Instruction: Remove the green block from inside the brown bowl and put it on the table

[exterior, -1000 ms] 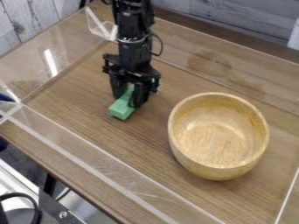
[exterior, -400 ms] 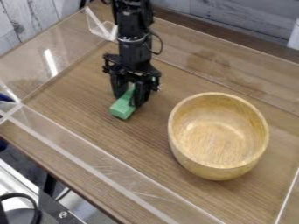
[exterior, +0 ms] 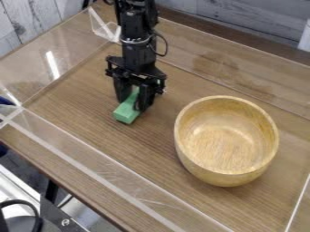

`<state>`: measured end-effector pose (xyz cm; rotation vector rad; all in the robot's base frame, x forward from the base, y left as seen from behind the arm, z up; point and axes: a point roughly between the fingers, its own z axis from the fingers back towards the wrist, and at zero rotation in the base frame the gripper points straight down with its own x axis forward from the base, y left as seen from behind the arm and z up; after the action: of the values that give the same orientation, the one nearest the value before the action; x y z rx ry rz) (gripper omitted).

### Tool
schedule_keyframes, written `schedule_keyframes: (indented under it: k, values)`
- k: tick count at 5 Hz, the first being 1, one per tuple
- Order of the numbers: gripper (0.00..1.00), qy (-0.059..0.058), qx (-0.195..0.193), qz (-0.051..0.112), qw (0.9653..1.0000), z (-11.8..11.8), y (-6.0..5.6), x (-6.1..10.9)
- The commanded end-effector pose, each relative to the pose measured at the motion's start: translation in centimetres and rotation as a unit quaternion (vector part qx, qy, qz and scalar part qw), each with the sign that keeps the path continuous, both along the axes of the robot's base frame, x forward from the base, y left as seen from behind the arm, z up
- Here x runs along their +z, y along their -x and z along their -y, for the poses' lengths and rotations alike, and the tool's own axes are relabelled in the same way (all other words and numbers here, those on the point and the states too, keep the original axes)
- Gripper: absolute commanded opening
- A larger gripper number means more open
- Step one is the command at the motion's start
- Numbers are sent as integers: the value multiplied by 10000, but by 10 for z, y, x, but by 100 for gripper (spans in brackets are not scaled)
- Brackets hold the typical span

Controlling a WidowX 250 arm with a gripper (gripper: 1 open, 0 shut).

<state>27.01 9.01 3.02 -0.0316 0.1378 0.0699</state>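
Note:
The green block rests on the table, left of the brown bowl, whose inside holds nothing. My gripper points straight down over the block, its black fingers shut on the block's upper end. The block's lower end sticks out below the fingertips and touches the wood. Bowl and block stand apart by a short gap.
Clear acrylic walls run around the tabletop, one along the near edge and one at the left. The arm's black column rises behind the gripper toward the back. Bare wood lies in front of the block and behind the bowl.

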Motion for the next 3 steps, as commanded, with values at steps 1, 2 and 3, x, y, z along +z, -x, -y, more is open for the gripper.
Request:
schedule_keyframes:
  k: [1, 2, 3]
  values:
    - [0, -67, 82, 278, 9996, -7, -10, 14]
    - [0, -51, 88, 287, 9995, -7, -12, 13]
    - [0, -35, 94, 296, 9995, -7, -14, 11]
